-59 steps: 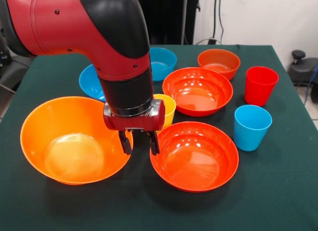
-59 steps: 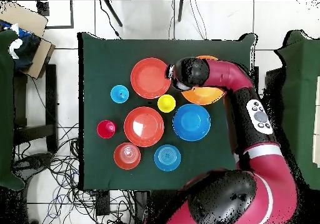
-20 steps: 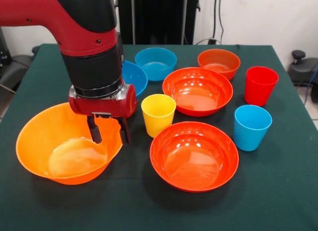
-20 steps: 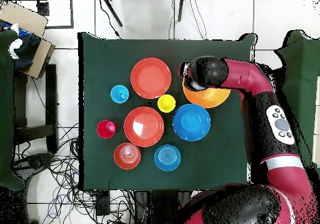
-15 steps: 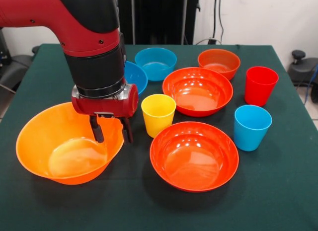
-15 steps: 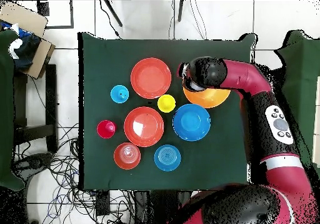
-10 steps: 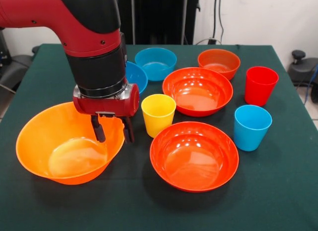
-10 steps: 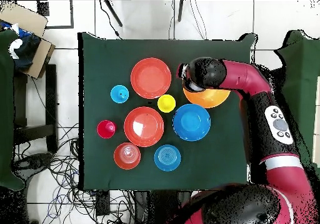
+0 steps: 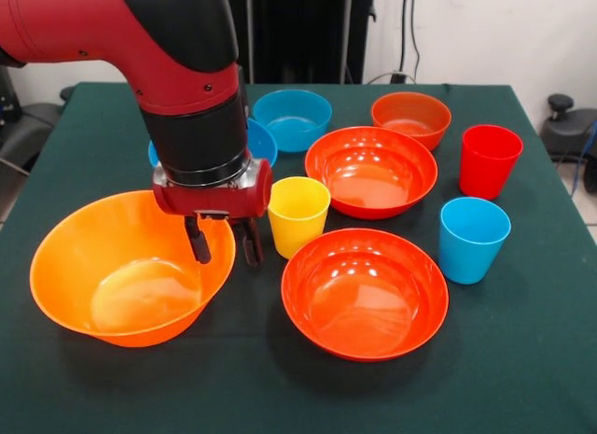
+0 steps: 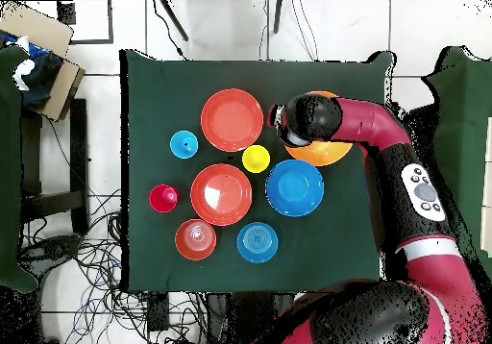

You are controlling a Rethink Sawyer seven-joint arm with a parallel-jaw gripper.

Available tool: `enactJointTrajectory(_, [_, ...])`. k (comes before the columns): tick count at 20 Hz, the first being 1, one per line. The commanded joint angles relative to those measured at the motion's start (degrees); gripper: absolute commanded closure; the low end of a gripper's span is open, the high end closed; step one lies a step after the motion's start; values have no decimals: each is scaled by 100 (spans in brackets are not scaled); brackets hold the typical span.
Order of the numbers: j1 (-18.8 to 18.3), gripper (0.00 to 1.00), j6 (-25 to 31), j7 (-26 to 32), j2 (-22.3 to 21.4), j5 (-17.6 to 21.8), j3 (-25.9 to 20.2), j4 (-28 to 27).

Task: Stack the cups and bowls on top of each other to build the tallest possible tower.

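Gripper (image 9: pixel 224 245) fingers apart, straddling the right rim of the big orange bowl (image 9: pixel 112 285), one finger inside, one outside, not clamped. No stack: yellow cup (image 9: pixel 298 213) just beside gripper, other bowls/cups sit separately on table (image 9: pixel 522 359).

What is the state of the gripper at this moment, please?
Gripper: open, holding nothing; one finger hangs inside the big orange bowl, the other outside its rim.
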State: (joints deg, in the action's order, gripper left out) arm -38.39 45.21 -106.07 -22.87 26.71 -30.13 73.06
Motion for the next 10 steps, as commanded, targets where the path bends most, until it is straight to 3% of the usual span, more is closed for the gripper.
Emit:
enactJointTrajectory(1, [46,0,-283,1197,370,743,102,309])
enactJointTrajectory(10, [2,0,-373,1184,424,965,-1,285])
